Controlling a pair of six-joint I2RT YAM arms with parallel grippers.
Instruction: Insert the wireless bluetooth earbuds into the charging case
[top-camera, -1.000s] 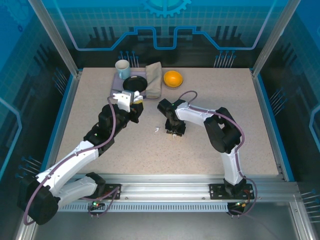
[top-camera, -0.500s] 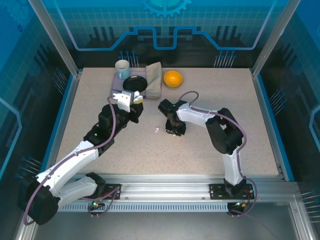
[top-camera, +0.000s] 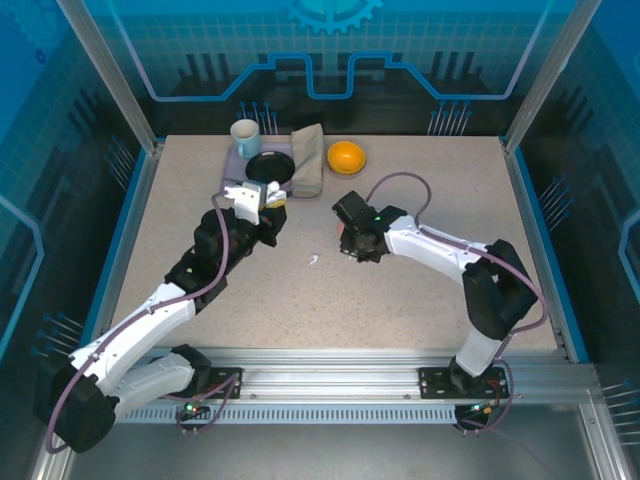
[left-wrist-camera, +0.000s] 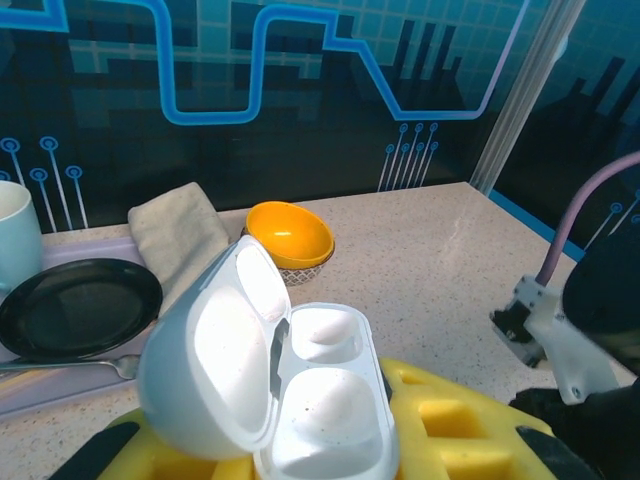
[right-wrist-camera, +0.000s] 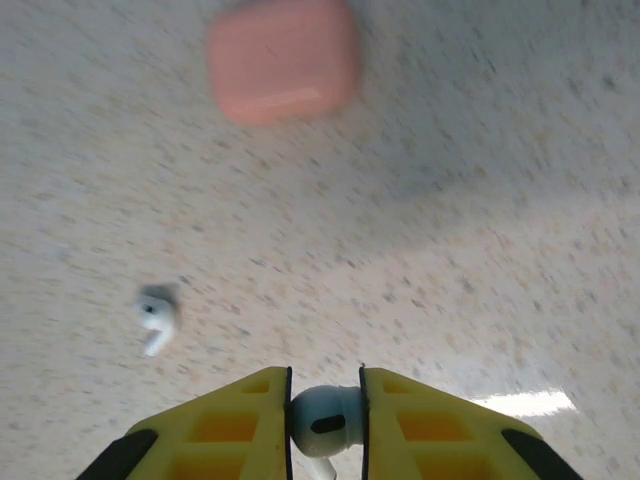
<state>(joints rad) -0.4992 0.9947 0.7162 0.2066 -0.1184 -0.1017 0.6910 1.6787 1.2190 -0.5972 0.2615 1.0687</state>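
My left gripper (top-camera: 264, 198) is shut on an open white charging case (left-wrist-camera: 300, 385), lid tipped back to the left, both wells showing. In the left wrist view its yellow fingers (left-wrist-camera: 460, 425) flank the case. My right gripper (right-wrist-camera: 326, 388) is shut on a white earbud (right-wrist-camera: 326, 420), its stem pointing down, held above the table; from above this gripper (top-camera: 352, 240) sits right of centre. A second white earbud (right-wrist-camera: 155, 318) lies loose on the table, also seen from above as the earbud (top-camera: 313, 259). A closed salmon-pink case (right-wrist-camera: 283, 60) lies blurred beyond it. Salmon earbuds are out of view.
At the back of the table stand an orange bowl (top-camera: 346, 156), a pale mug (top-camera: 245, 137), a black plate (top-camera: 269, 165) and a folded beige cloth (top-camera: 308, 158). The bowl (left-wrist-camera: 288, 235) and plate (left-wrist-camera: 75, 305) lie just past the held case.
The right gripper has lifted off the table with the white earbud, its arm stretching out. The left arm has barely moved.
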